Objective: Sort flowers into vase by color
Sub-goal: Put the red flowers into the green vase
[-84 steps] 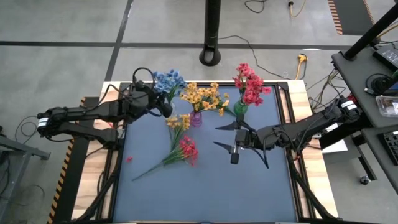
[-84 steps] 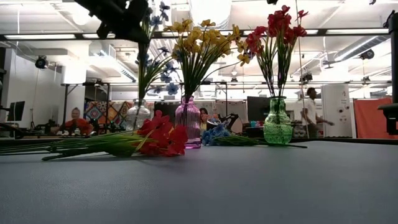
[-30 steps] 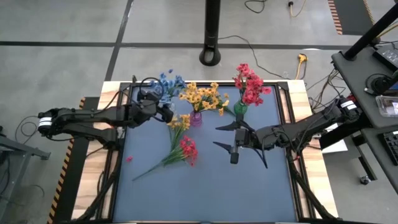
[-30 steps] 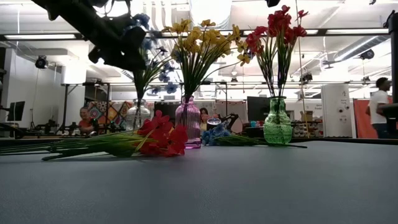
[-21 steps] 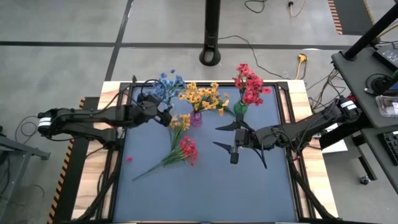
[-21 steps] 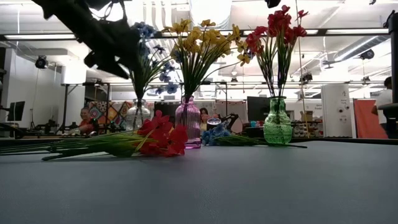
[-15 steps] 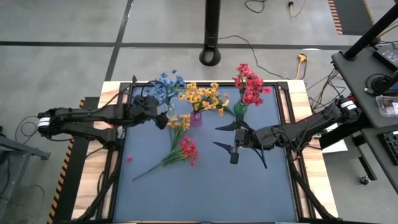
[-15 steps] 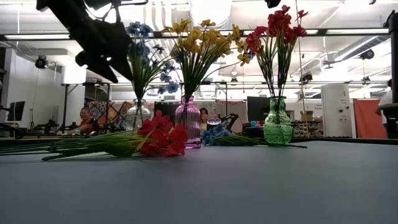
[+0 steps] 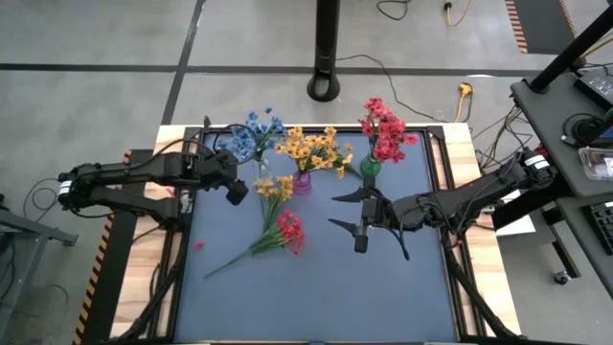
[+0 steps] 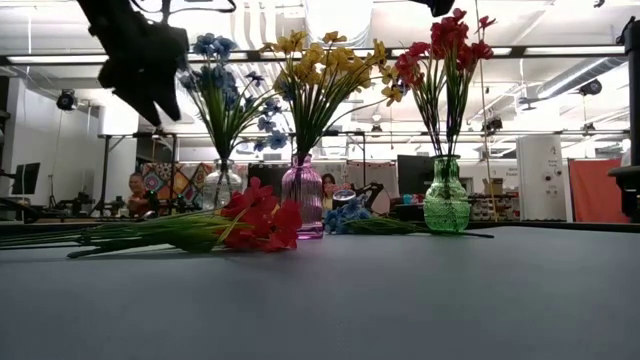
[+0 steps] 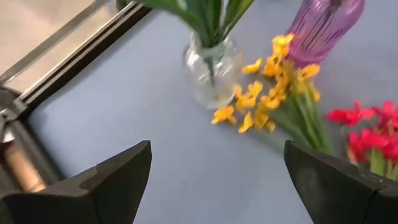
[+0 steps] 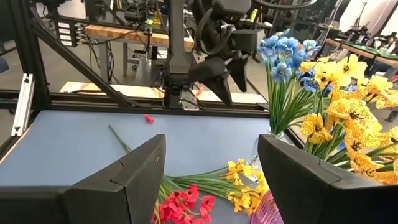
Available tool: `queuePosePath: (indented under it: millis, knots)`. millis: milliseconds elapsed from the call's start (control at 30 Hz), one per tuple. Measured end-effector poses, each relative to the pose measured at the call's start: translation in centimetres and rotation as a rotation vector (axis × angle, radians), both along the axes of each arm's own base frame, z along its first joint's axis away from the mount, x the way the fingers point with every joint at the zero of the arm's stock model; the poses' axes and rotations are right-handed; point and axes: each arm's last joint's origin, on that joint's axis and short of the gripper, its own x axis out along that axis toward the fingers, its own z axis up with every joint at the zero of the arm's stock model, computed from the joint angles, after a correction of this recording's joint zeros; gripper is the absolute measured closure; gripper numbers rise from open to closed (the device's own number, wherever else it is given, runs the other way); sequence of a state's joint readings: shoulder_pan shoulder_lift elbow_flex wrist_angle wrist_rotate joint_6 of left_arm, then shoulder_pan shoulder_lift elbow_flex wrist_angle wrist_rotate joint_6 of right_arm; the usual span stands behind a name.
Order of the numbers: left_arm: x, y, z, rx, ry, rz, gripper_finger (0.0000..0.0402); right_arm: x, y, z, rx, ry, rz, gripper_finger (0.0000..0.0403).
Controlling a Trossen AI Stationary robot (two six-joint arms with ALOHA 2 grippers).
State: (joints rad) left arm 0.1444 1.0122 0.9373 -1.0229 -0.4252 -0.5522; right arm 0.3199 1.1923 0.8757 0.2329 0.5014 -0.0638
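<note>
The left claw [image 9: 236,192] is hanging released, its fingers spread with nothing between them, just beside the clear glass vase [image 11: 212,78] holding the blue flower sprigs [image 9: 253,131]. Past that vase, loose yellow-orange sprigs [image 9: 275,188] and red sprigs [image 9: 288,230] are lying on the blue table [image 9: 316,287]. The right claw [image 9: 355,219] is waiting, parted and empty, near the green glass vase [image 10: 446,200] of red blossoms.

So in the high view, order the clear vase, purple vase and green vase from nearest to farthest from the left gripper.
From the left gripper:
1. Clear vase, with blue flowers, just beside it.
2. Purple vase, mid-table, with yellow flowers.
3. Green vase, farthest, toward the right arm's side.
</note>
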Motion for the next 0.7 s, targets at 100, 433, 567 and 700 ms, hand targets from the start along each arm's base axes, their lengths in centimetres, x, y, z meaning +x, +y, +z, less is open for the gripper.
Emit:
queuePosePath:
  millis: [100,433,567,700]
  knots:
    - [-0.6,-0.1,0.6,-0.010,0.048,0.007,0.0054,0.0,0.0,-0.1,0.017,0.005,-0.003,0.0154]
    - [-2.2,-1.4,2.1,-0.135,0.144,0.028,0.0054,0.0,0.0,-0.2,0.047,0.008,-0.008,0.0154]
    - [-3.3,-2.7,1.8,-0.214,0.219,0.067,0.0054,0.0,0.0,-0.2,0.039,0.013,-0.007,0.0154]
    - [-3.3,-4.5,1.7,-0.287,0.218,-0.001,0.0054,0.0,0.0,-0.2,0.032,0.018,-0.006,0.0154]
